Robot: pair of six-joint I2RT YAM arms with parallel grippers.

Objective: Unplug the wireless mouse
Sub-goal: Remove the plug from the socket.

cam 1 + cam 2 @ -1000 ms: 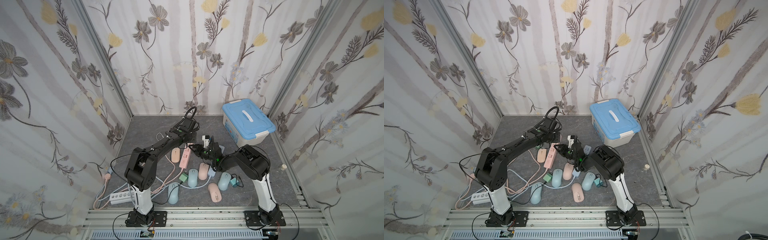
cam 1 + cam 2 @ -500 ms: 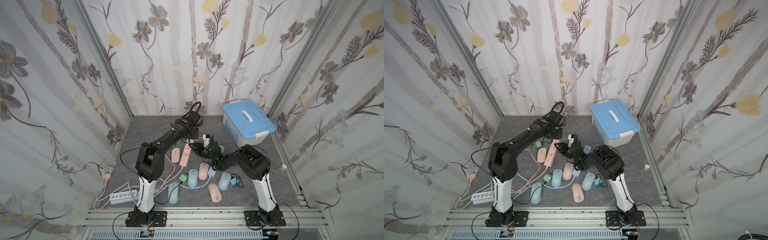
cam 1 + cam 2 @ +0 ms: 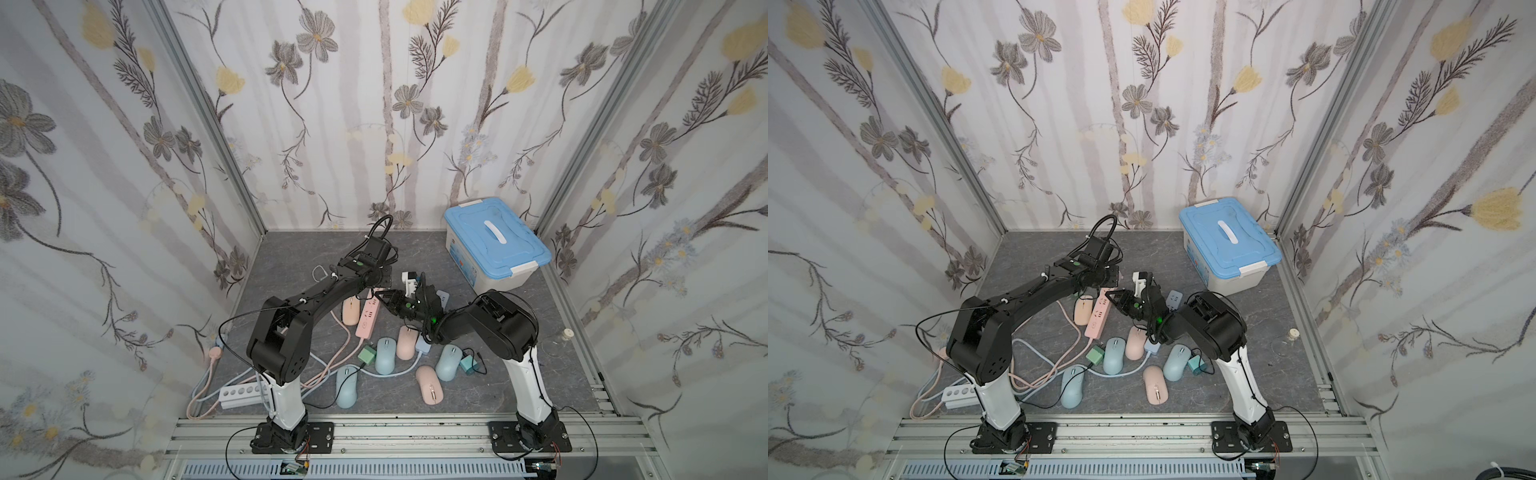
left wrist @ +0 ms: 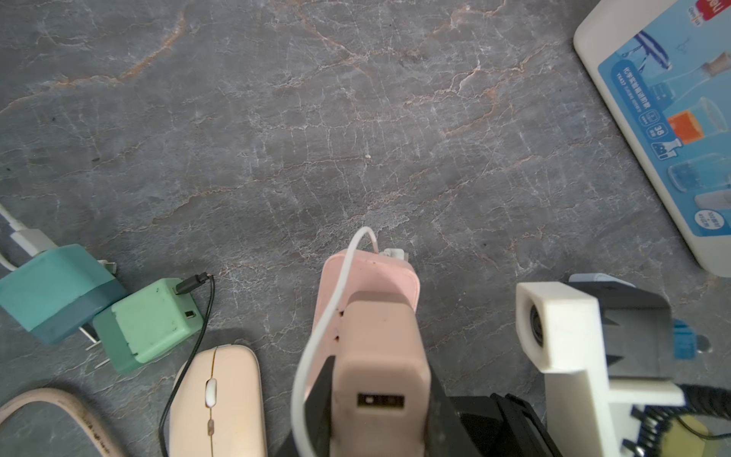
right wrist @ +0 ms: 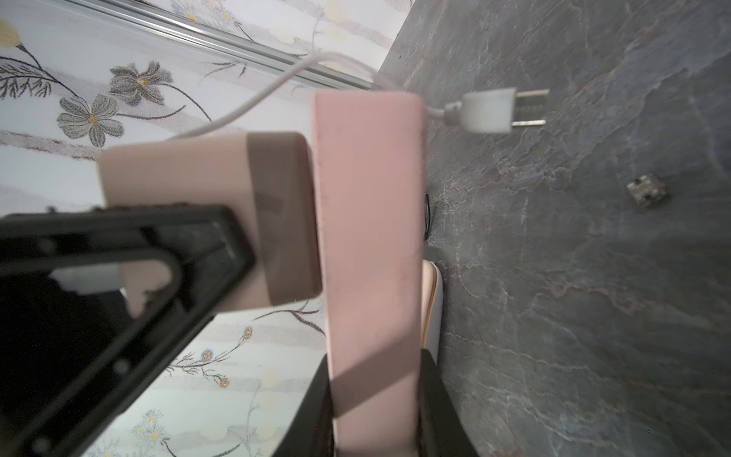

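My left gripper [image 4: 377, 370] is shut on a pink adapter [image 4: 379, 356] that sits in the far end of the pink power strip [image 3: 368, 316]. The adapter's USB port [image 4: 381, 400] is empty. A white cable [image 4: 316, 336] runs beside it, and its white USB plug [image 5: 490, 109] lies loose on the floor past the strip's end. My right gripper [image 5: 375, 395] is shut on the power strip [image 5: 372, 237], close to the adapter [image 5: 205, 198]. A pink wireless mouse [image 4: 215, 399] lies just beside the strip, also seen in a top view [image 3: 1082, 311].
Several blue and pink mice, a green charger [image 4: 148, 320] and a teal charger [image 4: 51, 289] lie around, with tangled cables at the front left. A blue-lidded box [image 3: 494, 249] stands at the back right. A small metal piece [image 5: 646, 190] lies on the floor. A white power strip [image 3: 245, 392] lies front left.
The left arm swung slightly toward the back right and came fully back, its wrist still over the strip's far end. The right arm has stayed in place.
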